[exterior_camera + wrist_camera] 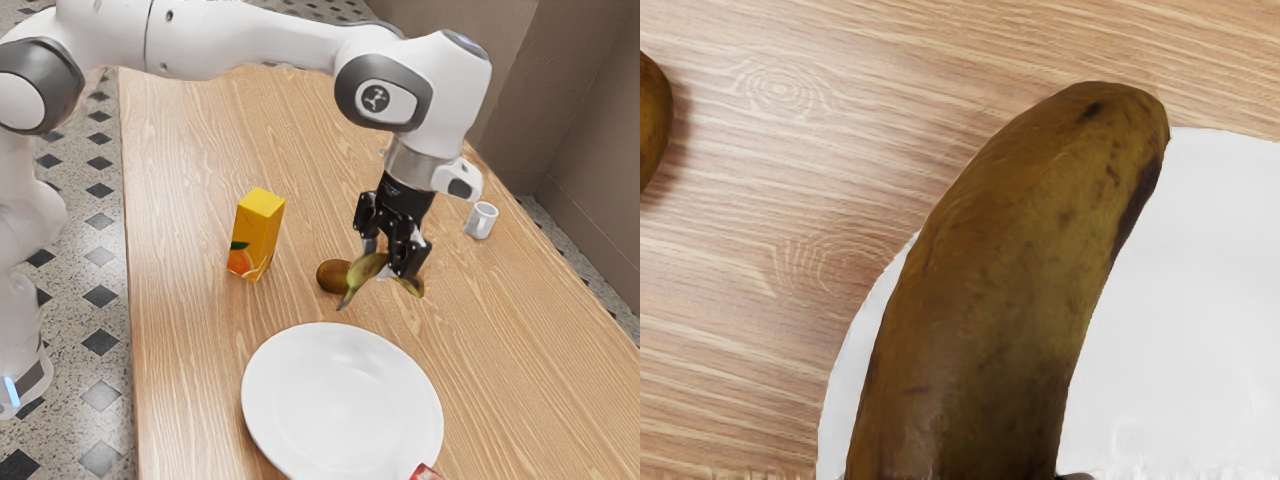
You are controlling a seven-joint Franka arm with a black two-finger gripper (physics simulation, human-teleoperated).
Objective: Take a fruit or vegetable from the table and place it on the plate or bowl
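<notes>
The hand point(389, 266) was clenched on a dark banana point(360, 275) above the table point(200, 330). A brown fruit point(331, 275) lay beside it, and a white plate point(340, 405) was near.

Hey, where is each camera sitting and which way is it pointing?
Exterior view: beside the table, raised, looking down across it; shows the white arm and the gripper shut on the banana.
Wrist view: on the hand, facing down past the banana onto the plate and table.
Shared: banana, plate, kiwi, table.
</notes>
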